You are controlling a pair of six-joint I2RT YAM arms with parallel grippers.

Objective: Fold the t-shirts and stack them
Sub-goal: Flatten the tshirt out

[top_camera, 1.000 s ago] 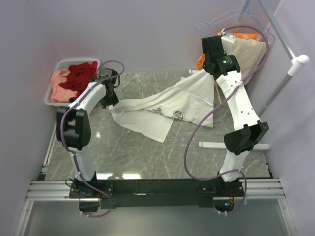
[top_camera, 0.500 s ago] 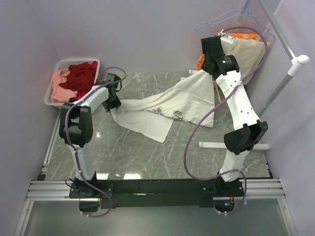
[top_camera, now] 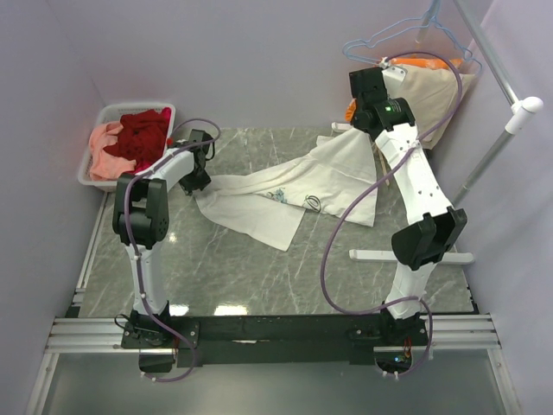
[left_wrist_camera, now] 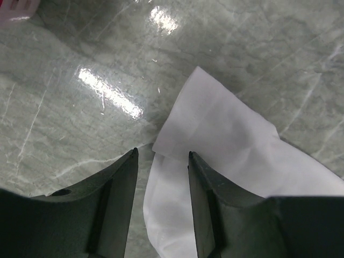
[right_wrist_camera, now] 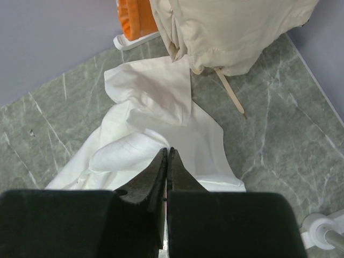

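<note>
r fingers (right_wrist_camera: 167, 152) pinch tee (right_wrist_camera: 153, 105); l fingers (left_wrist_camera: 161, 155) open

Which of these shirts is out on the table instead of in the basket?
The white t-shirt with the flower print; the dark red shirt and salmon pink shirt are bundled in the basket.

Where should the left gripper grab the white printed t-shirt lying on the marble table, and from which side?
Pinch the flap at the left end of the white printed t-shirt, coming straight down from above. It lies flat on the marble table, its edge right under the open left gripper.
</note>
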